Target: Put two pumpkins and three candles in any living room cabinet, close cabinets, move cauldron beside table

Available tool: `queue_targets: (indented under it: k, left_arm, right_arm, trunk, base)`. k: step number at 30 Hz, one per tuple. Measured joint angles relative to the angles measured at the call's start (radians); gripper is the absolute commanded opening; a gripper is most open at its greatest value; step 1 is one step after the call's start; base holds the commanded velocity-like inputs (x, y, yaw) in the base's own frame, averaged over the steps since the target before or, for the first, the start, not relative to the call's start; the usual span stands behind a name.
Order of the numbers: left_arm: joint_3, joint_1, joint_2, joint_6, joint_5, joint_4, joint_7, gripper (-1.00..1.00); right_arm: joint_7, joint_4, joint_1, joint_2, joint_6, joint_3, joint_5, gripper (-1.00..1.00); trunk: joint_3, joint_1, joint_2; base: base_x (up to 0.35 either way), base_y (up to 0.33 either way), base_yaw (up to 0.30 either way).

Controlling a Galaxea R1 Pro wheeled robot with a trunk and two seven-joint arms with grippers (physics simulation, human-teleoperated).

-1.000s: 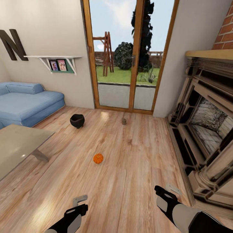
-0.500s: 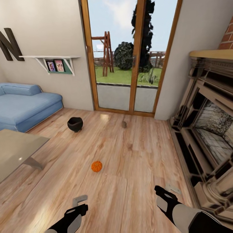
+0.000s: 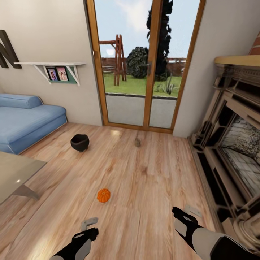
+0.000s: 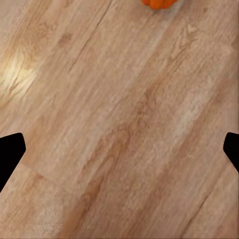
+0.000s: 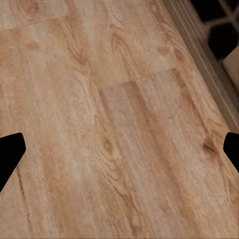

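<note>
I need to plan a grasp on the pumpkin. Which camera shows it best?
The head view: the pumpkin sits whole on the wooden floor, ahead of the left hand, ribs visible. The left wrist view catches just its lower edge cut off at the picture's border. The right wrist view looks at floorboards and the fireplace base.

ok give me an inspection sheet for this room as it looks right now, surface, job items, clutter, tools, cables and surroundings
Surface: wooden floor, bare around the robot.
Job's things: one pumpkin on the floor ahead of the left tool; cauldron upright on the floor, apart from the table; a small grey object near the glass door, possibly a candle, too small to tell.
Clutter: nothing seen.
Grippers: left tool and right tool both open, empty, over bare floor.
Cables: nothing seen.
Surroundings: blue sofa, wall shelf, fireplace.
</note>
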State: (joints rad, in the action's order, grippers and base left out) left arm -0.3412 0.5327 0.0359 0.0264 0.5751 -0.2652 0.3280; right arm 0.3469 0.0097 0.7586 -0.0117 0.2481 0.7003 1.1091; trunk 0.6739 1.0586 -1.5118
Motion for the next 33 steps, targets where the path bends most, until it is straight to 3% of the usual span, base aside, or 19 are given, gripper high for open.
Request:
queue_targets:
  k: [12,33]
  left_arm:
    - [0.000,-0.001,0.000,0.000,0.000,0.000,-0.003,1.00]
    - [0.000,-0.001,0.000,-0.001,0.000,0.000,-0.004,1.00]
  right_arm:
    - [0.000,0.000,0.000,-0.001,0.000,0.000,0.000,1.00]
    - [0.000,-0.001,0.000,-0.005,0.000,0.000,-0.002,1.00]
  trunk:
    - [0.000,0.000,0.000]
    - [0.000,0.000,0.000]
  base:
    - [0.303,-0.150,0.000]
    - [0.317,-0.057,0.000]
